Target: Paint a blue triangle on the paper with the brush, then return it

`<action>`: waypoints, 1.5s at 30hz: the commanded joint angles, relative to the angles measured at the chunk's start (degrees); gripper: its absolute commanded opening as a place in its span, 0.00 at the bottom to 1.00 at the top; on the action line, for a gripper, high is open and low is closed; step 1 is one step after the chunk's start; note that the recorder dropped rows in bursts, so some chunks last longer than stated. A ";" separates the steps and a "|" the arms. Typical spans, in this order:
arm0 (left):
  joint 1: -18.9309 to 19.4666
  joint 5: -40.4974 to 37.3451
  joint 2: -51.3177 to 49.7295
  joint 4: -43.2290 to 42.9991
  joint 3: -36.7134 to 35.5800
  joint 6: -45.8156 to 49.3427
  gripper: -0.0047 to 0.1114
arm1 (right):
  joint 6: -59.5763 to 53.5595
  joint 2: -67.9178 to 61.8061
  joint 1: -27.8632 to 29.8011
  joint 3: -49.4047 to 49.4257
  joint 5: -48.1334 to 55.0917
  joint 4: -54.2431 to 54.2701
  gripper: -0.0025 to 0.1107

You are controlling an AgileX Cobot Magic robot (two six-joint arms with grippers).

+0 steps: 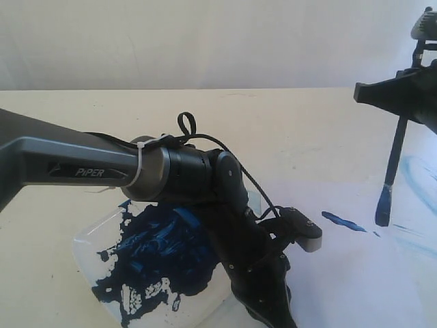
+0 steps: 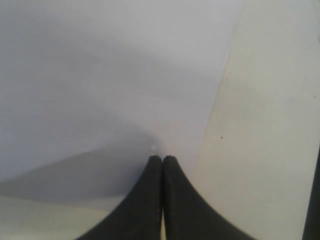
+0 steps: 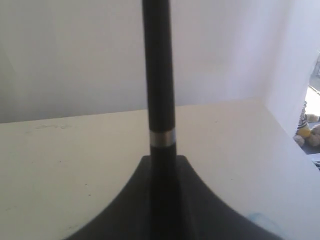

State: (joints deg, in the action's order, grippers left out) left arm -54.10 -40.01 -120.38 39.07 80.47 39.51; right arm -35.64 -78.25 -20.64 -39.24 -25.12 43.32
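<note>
1. The brush (image 1: pixel 395 154) is gripped in the right claw (image 1: pixel 407 96), which is clamped on its thin, round black handle. It hangs nearly upright, slightly tilted, at the right of the exterior view.
2. Its tip (image 1: pixel 384 208) is coated blue and is seen low over the paper (image 1: pixel 341 273). Whether the tip touches the sheet cannot be told.
3. In the right wrist view a narrow silver band (image 3: pixel 162 139) is seen on the handle just beyond the claw's black fingers.
4. The paper is a flat, matte white sheet laid on the desk (image 1: pixel 273 116). A short, uneven dark-blue stroke (image 1: pixel 343 221) is marked on it near the tip, and light-blue smears (image 1: pixel 416 171) are spread farther right.
5. A clear, squarish dish (image 1: pixel 83 244) with rounded corners is set on the desk left of the paper. Thick, glossy dark-blue paint (image 1: pixel 164 253) is pooled in it in ragged patches.
6. The dish is partly hidden by the left arm (image 1: pixel 82 167), a dark arm with a thin cable tied along it. The arm reaches in from the left and bends down at the paper's near side.
7. The left claw (image 2: pixel 162 161) is seen with its black fingertips pressed together. It is over the paper close to the sheet's edge, where the cream desk begins.
8. A plain pale wall (image 1: pixel 205 41) is seen behind the desk.
</note>
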 commanded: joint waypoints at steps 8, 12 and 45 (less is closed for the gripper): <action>-0.27 -2.13 -0.89 -0.64 -0.43 -0.11 0.04 | 41.93 0.90 0.18 -0.92 -0.23 -48.58 0.02; -0.27 -2.13 -0.89 -0.64 -0.43 -0.11 0.04 | 56.58 0.30 2.85 -2.85 -1.67 -64.13 0.02; -0.27 -2.85 -0.89 -0.64 -0.43 -0.11 0.04 | 97.78 -19.61 21.31 -11.47 -44.84 -122.82 0.02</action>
State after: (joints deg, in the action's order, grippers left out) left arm -54.10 -41.30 -120.57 39.17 80.47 39.51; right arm 62.88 -97.26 2.04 -50.21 -69.03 -79.14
